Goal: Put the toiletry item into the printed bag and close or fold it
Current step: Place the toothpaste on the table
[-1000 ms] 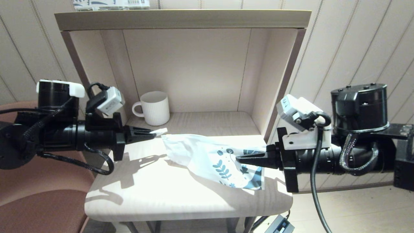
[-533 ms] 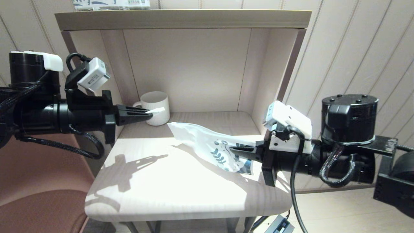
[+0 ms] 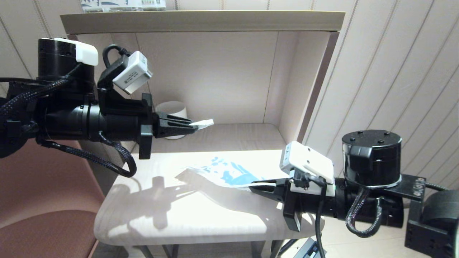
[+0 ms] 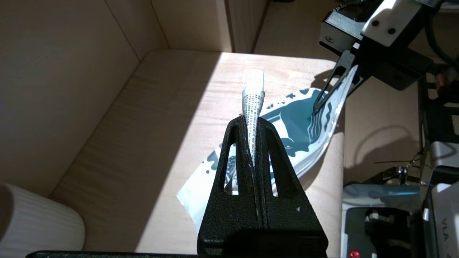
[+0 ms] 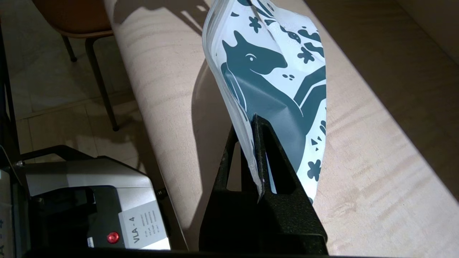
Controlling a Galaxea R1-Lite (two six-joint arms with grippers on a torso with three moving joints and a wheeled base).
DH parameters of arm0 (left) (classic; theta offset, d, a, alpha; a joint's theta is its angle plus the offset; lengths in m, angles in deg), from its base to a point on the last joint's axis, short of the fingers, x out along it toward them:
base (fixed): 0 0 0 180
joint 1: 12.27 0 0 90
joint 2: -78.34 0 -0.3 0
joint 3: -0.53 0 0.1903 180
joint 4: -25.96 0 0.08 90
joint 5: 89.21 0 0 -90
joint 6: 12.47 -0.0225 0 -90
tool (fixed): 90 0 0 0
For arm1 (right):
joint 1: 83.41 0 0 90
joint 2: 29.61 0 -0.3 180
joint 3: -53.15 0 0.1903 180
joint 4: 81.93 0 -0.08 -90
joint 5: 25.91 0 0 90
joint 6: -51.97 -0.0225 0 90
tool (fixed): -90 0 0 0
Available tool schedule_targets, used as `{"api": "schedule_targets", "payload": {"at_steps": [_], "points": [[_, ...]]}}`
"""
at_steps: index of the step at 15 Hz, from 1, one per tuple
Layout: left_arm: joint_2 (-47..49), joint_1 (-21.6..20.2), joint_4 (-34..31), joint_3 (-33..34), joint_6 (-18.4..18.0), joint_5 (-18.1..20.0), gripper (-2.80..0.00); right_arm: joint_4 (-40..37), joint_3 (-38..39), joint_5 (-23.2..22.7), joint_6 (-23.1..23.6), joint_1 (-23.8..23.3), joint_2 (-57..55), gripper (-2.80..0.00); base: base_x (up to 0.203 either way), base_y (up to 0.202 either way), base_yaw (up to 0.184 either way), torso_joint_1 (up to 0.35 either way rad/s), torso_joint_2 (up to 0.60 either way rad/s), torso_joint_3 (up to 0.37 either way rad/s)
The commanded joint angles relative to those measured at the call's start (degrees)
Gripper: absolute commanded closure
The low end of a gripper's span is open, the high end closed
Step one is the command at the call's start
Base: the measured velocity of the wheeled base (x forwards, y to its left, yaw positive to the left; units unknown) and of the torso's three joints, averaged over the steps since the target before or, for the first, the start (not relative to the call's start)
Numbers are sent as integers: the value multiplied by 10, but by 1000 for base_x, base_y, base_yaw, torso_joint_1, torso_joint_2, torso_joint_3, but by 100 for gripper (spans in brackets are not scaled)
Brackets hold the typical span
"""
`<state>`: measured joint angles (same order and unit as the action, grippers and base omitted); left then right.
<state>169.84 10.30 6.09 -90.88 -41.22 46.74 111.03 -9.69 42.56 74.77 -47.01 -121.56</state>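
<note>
I have the left pincer (image 3: pixel 193 125) clamped on the toiletry packet (image 3: pixel 202 124) above the printed bag (image 3: pixel 229 173), whose printed end the right pincer (image 3: pixel 263 186) pinches, so next I must find its mouth.

L gripper (image 3: pixel 193 125) pinches toiletry item (image 3: pixel 202 123); R gripper (image 3: pixel 256 185) clamps printed bag (image 3: pixel 229 173)

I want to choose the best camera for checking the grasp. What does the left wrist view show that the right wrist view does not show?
Only the left wrist view shows the left gripper shut on the toiletry item and the white ribbed mug.

Only the right wrist view shows, from close behind, the right gripper shut on the bag's edge, plus a chair leg on the floor.

Both show the printed bag and the wooden table.
</note>
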Motion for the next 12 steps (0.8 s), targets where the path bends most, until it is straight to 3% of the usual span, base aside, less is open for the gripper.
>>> {"api": "schedule_targets", "payload": {"at_steps": [1,5,12], "points": [[3,9,0,11,-3,3,0,2,-3,-2,1,-1,-1,0,0,0,0,0,0,0],[-6,6,5,57,-19,2,0,2,-16,-2,1,-5,5,0,0,0,0,0,0,0],[4,8,-1,11,-19,3,0,1,-24,-4,2,-13,12,0,0,0,0,0,0,0]]}}
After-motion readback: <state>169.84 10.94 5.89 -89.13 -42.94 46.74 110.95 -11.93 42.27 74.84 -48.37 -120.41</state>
